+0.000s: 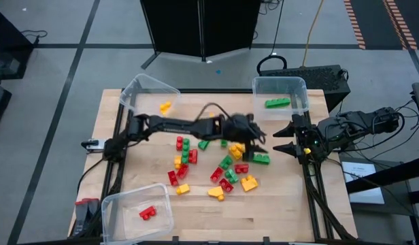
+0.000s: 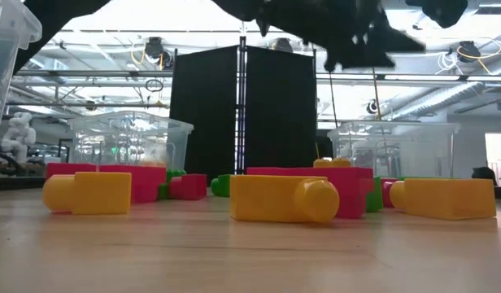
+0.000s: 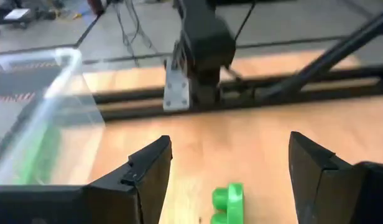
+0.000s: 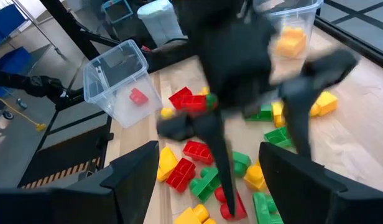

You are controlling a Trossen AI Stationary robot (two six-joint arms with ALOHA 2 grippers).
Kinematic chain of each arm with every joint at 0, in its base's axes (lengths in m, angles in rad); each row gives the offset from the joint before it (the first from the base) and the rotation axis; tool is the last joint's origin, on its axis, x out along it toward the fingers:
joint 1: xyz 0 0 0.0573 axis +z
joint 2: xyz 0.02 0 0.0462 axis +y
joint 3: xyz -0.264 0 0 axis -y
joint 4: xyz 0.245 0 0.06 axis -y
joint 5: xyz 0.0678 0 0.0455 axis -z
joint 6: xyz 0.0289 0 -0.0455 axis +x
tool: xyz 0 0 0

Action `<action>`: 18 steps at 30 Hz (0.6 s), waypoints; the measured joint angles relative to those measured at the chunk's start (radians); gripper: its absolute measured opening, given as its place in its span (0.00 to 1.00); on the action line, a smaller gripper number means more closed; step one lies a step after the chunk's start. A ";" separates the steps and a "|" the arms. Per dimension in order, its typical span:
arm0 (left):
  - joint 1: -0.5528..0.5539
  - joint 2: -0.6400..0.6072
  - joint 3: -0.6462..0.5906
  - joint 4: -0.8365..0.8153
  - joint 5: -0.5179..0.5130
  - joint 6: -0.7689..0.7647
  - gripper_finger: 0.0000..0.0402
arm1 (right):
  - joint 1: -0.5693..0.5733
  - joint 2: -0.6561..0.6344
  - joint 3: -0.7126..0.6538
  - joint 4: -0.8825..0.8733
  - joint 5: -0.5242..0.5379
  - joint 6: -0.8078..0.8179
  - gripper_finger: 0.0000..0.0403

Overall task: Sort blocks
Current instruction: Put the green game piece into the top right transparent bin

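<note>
Several red, yellow and green blocks (image 1: 209, 167) lie scattered on the middle of the wooden table; they also show in the low view (image 2: 283, 198). My left gripper (image 1: 256, 148) reaches across the pile to its right end, open. In the left wrist view, my left gripper (image 3: 230, 146) has one finger on either side of a green block (image 3: 227, 198) that lies on the table, also seen in the high view (image 1: 262, 158). My right gripper (image 1: 283, 139) waits open and empty at the table's right edge, facing the pile (image 4: 207, 152).
Three clear bins stand on the table. The far left one (image 1: 149, 92) holds a yellow block (image 1: 165, 107). The far right one (image 1: 281, 92) holds a green block (image 1: 277, 103). The near left one (image 1: 136, 211) holds a red block (image 1: 147, 213). Black frame rails run along both table sides.
</note>
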 joint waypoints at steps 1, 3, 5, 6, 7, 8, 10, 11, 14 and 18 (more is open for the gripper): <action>-0.006 0.015 -0.001 -0.008 -0.012 0.000 0.55 | 0.000 0.000 0.000 0.000 0.000 0.002 0.67; -0.013 0.037 -0.002 -0.031 -0.038 0.002 0.55 | 0.000 0.002 0.000 0.001 0.000 0.004 0.67; -0.013 0.050 -0.002 -0.029 -0.057 0.002 0.55 | 0.000 0.002 0.000 0.002 0.000 0.009 0.67; -0.013 0.055 -0.002 -0.027 -0.059 0.003 0.55 | 0.000 0.003 0.000 0.001 0.000 0.013 0.67; -0.013 0.062 -0.001 -0.025 -0.060 0.007 0.55 | 0.000 0.003 0.000 0.001 0.000 0.017 0.67; -0.013 0.071 -0.001 -0.021 -0.061 0.017 0.55 | 0.000 0.003 0.000 0.000 0.000 0.020 0.67; -0.012 0.089 -0.001 -0.027 -0.062 0.039 0.55 | 0.000 0.003 0.000 0.000 0.000 0.022 0.67; -0.012 0.097 -0.001 -0.031 -0.061 0.042 0.55 | 0.000 0.004 0.000 0.000 0.000 0.022 0.67; -0.015 0.120 -0.001 -0.054 -0.052 0.032 0.55 | 0.000 0.004 0.000 -0.001 0.000 0.021 0.67; -0.029 0.146 -0.002 -0.092 -0.060 0.049 0.55 | 0.000 0.004 0.000 -0.008 0.000 0.018 0.67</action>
